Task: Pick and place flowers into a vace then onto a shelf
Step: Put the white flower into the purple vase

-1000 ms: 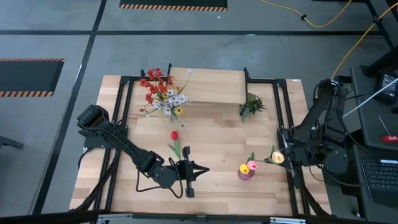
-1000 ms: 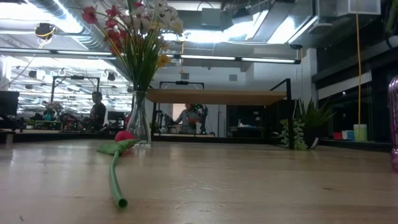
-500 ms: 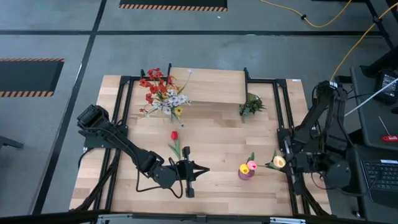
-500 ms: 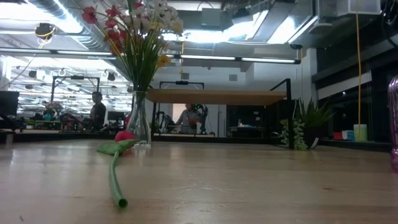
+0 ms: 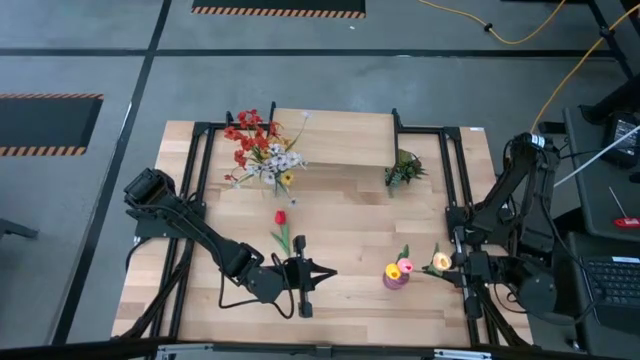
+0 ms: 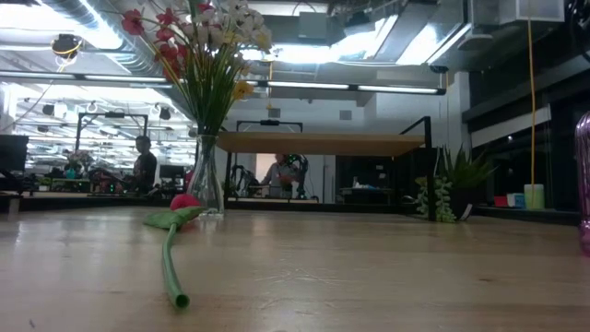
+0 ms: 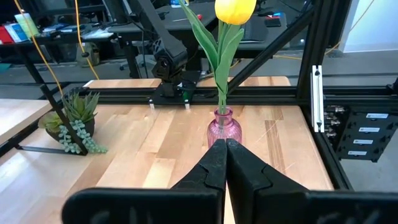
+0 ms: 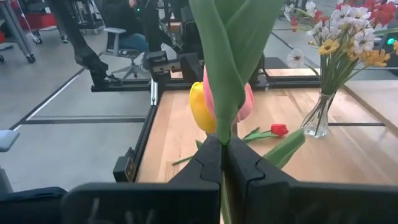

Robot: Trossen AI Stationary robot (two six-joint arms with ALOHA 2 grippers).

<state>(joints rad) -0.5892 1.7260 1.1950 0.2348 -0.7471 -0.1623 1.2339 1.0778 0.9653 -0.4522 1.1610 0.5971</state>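
The right gripper [image 5: 452, 264] hovers near the table's right edge with its fingers closed on the green stem of a yellow tulip [image 5: 441, 261], whose head sits just beside the small pink vase [image 5: 395, 279]. That vase already holds a pink tulip [image 5: 405, 266] and another yellow one [image 5: 392, 271]. The left gripper [image 5: 310, 271] is held still well above the front of the table, fingers pressed together and holding nothing, pointing toward the pink vase. A red tulip [image 5: 281, 217] lies flat on the wood between the left gripper and the clear glass vase [image 5: 275, 180], its stem reaching toward the front edge. The glass vase holds the mixed bouquet [image 5: 256, 145] of red, white and yellow sprays and stands by the left end of the shelf [image 5: 340, 138] at the back of the table. A small green plant [image 5: 404, 168] sits by the shelf's right end.
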